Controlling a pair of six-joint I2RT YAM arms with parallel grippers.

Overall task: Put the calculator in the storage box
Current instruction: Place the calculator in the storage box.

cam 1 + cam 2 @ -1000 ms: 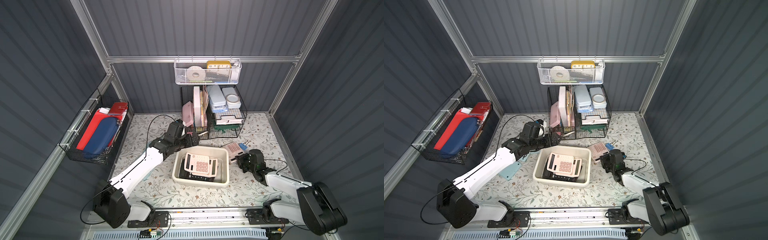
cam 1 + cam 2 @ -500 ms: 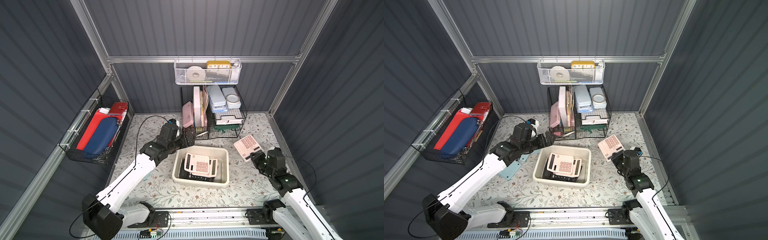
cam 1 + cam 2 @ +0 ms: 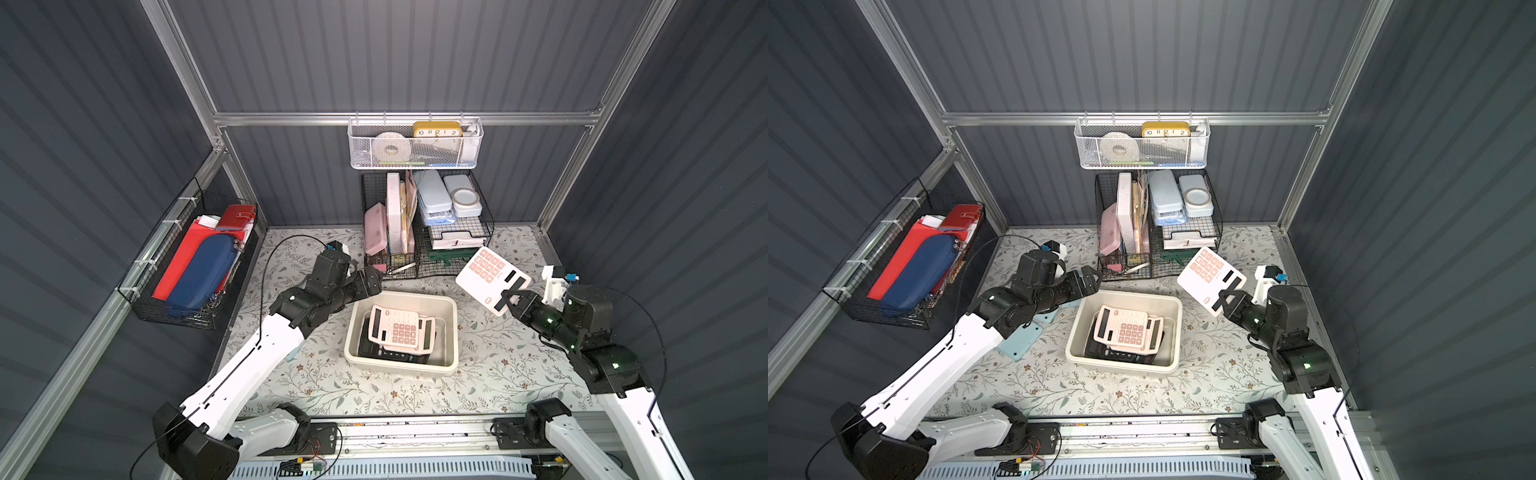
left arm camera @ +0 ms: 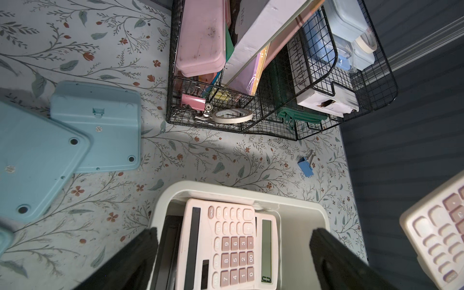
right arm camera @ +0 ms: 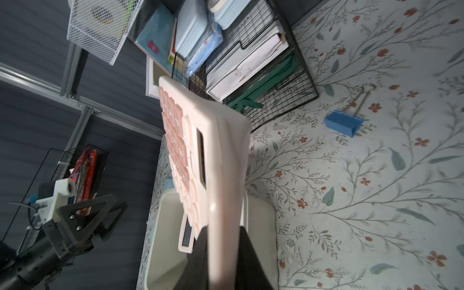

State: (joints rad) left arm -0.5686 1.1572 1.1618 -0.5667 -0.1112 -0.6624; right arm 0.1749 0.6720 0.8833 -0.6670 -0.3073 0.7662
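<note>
Calculator: your white one with pink keys (image 3: pixel 490 276) is up in the air, tilted, keys facing up, clear of the counter (image 3: pixel 374 390); it sits off the far right corner of the storage box (image 3: pixel 401 369), not inside it
Right jaws: pinching the calculator at its display end; nothing else touches it
Left jaws: spread wide and empty, hanging just beside the box's far left corner
Storage box: middle of the counter, upright; a pink calculator (image 3: pixel 397 330) lies on top, partly covering another pale one, with a black one (image 3: pixel 390 355) underneath
Under your left arm: two light-blue calculators (image 3: pixel 1021 338) face down on the counter, overlapping
Loose item: blue binder clip (image 5: pixel 344 124) on the counter near the black wire baskets (image 3: pixel 428 232)
Baskets: against the back wall, behind the box, packed with cases and paper
</note>
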